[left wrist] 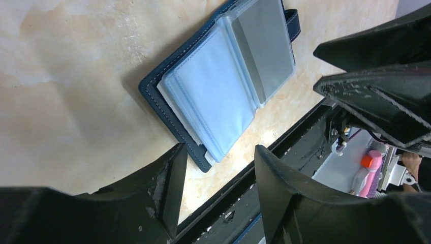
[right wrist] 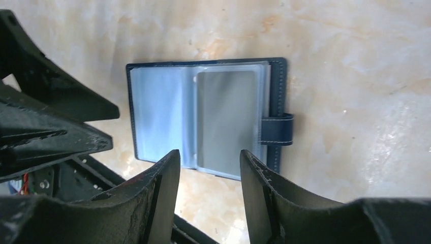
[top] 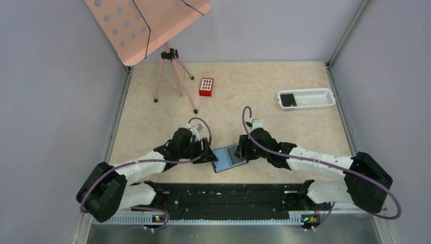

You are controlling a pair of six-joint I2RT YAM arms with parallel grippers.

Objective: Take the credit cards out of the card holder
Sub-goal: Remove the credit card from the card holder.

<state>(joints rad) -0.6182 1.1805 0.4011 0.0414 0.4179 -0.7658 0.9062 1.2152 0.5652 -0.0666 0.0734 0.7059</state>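
The blue stitched folding card holder [top: 229, 157] lies open flat on the beige marbled table [top: 254, 91] between our left gripper [left wrist: 218, 157] and right gripper [right wrist: 209, 155], both spread apart and empty, so we can reach the greyish credit card [right wrist: 226, 119] sleeved in its tab-side page.

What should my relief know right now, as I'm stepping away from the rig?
Open and empty: left gripper and right gripper, one on each side of the holder.
The holder lies open on the table.
Done: what looks like a dark card sits in the tray.
Left: a grey card seems to be still in a sleeve; pull it out.
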